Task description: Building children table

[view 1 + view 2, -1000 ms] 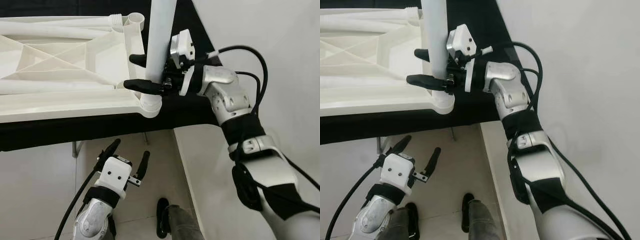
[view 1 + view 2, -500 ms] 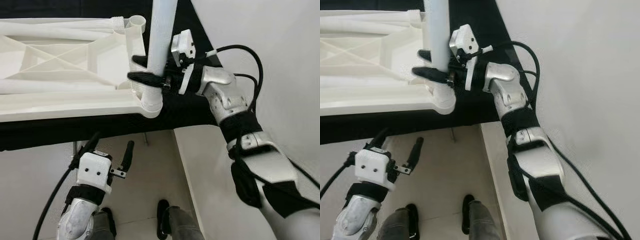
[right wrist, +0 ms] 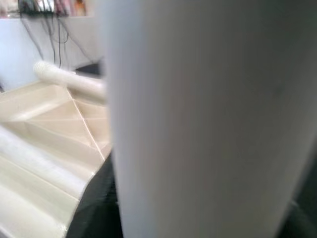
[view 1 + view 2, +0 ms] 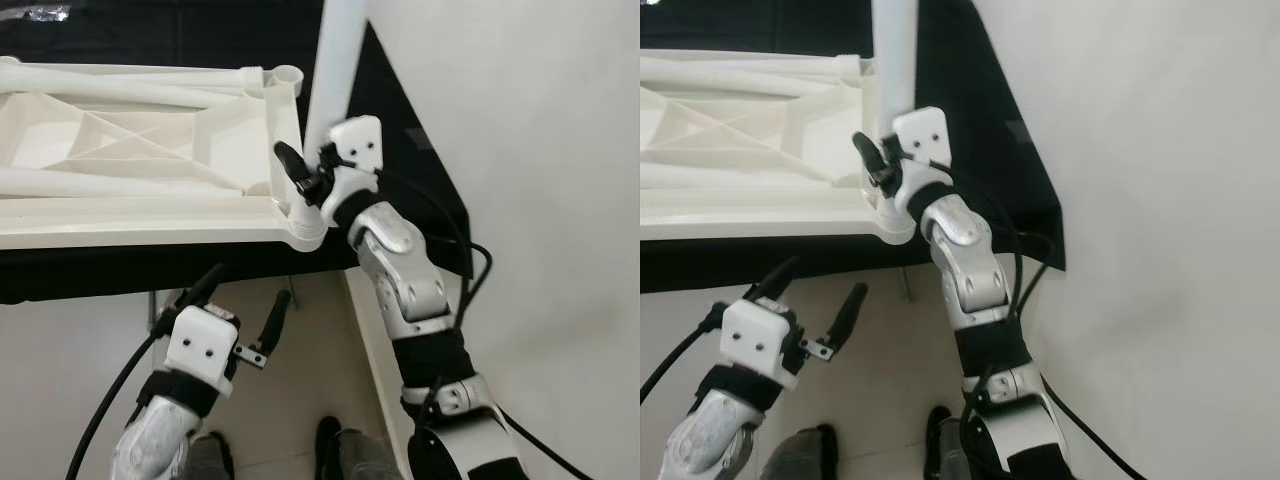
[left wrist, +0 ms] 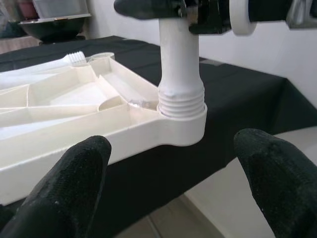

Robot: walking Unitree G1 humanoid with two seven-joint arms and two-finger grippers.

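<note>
Two grippers are mine in the head views: my right gripper (image 4: 305,180) pinches the white table leg (image 4: 335,70) just above its threaded foot, holding it upright so the thread stays square in the corner socket (image 4: 303,222) of the upturned white tabletop (image 4: 130,160) on the black-draped bench (image 4: 420,190), while my left gripper (image 4: 245,320) hangs spread below the bench edge, clear of the work. From my left wrist, between my parted fingertips (image 5: 74,173), the leg's thread (image 5: 182,96) sits partly in the socket ahead, so I judge more turning remains. From my right wrist the leg (image 3: 208,119) looms right against the camera, the ribbed tabletop (image 3: 44,144) beyond it.
</note>
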